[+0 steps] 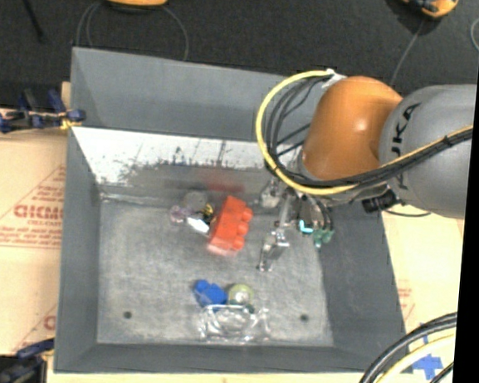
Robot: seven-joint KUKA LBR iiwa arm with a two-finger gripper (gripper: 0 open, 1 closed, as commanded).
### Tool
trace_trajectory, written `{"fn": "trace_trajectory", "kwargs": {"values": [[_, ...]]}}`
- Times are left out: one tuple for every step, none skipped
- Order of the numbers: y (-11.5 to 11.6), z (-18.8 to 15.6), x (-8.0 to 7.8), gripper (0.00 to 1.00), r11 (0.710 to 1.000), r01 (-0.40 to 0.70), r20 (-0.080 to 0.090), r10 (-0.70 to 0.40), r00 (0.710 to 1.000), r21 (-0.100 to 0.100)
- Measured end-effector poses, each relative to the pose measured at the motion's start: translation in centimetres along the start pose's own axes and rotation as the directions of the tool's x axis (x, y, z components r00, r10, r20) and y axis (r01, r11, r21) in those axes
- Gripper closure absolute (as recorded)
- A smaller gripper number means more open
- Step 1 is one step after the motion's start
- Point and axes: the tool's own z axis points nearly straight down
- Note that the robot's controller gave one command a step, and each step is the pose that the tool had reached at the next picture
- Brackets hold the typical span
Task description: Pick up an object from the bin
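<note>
Grey bin floor (pixel 146 262) lies mostly bare; an orange-red toy block (pixel 230 225) sits toward its 12 o'clock, with the gripper (pixel 269 252) hanging just beside it at the block's 3 o'clock. Whether the tool is spread or pressed together cannot be told. Descending there, it might clip the block's edge and shove it aside.

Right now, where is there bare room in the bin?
Bare: the floor by the left wall of the grey metal bin, and its front right corner. Crowded: around the orange plastic brick beside the gripper, and the blue piece front centre.
</note>
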Motion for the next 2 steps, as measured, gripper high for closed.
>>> {"fn": "trace_trajectory", "kwargs": {"values": [[-0.9,8.2,-6.1,0.00,0.996,0.091,0.029,-0.091,0.995,0.000],[1.1,6.7,-6.6,0.00,0.860,0.510,0.012,-0.510,0.860,0.004]]}}
